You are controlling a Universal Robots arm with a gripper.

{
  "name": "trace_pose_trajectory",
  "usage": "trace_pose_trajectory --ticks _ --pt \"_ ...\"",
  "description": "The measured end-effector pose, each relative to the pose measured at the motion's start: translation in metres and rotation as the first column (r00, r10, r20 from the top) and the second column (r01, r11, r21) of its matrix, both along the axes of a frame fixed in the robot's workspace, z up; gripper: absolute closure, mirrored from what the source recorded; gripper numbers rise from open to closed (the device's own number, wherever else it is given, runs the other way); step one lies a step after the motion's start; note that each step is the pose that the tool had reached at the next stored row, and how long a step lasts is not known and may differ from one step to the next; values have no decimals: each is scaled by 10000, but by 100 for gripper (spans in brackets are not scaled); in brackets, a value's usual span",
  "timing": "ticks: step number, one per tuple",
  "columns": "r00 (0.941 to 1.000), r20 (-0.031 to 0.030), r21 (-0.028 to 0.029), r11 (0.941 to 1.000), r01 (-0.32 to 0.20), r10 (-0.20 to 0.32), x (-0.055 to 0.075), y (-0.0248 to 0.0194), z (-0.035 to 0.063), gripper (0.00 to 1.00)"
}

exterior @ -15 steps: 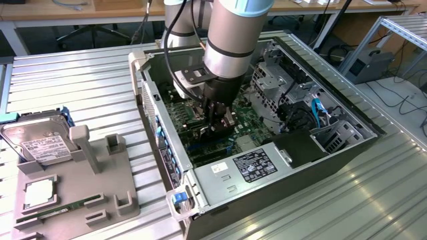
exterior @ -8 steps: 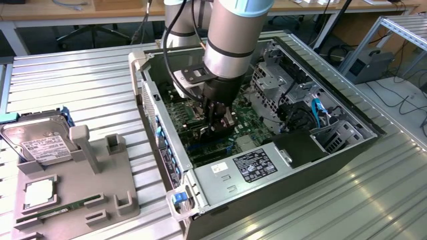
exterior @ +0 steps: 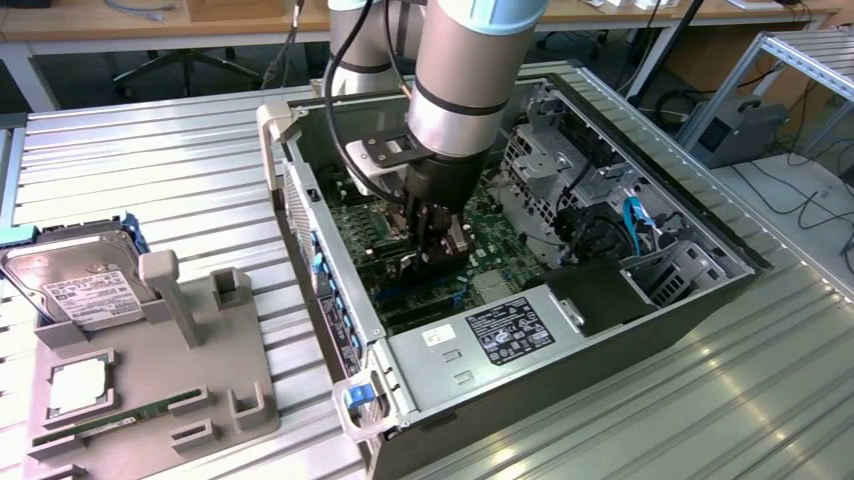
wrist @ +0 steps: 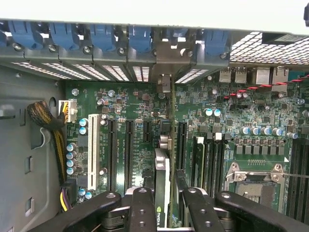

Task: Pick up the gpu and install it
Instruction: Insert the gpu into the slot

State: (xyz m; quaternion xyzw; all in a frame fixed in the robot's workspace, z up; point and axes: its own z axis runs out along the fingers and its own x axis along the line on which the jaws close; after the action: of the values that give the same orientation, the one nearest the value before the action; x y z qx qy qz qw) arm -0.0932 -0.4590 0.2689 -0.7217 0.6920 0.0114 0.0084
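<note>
We see a hard drive (exterior: 83,285) at the far-left corner of the gray tray (exterior: 200,380). At the exterior view's center, inside the open computer case (exterior: 574,410), the gripper (wrist: 165,195) is clenched on the gpu (wrist: 162,166), held edge-on over the slots of the motherboard (wrist: 203,113), bracket end toward the case's rear wall.

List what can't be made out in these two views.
1. Wrist view: gpu fan face, seen edge-on, partly covered by the gripper.
2. Exterior view: whether the gpu touches the motherboard; the arm blocks it.
3. Exterior view: hard drive label text, too small.
</note>
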Motion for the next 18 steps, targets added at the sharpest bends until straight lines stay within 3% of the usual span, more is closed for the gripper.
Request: trace_pose_trajectory --ticks 18 --pt "10000 -1 -1 10000 -1 1 -15 -1 -21 73"
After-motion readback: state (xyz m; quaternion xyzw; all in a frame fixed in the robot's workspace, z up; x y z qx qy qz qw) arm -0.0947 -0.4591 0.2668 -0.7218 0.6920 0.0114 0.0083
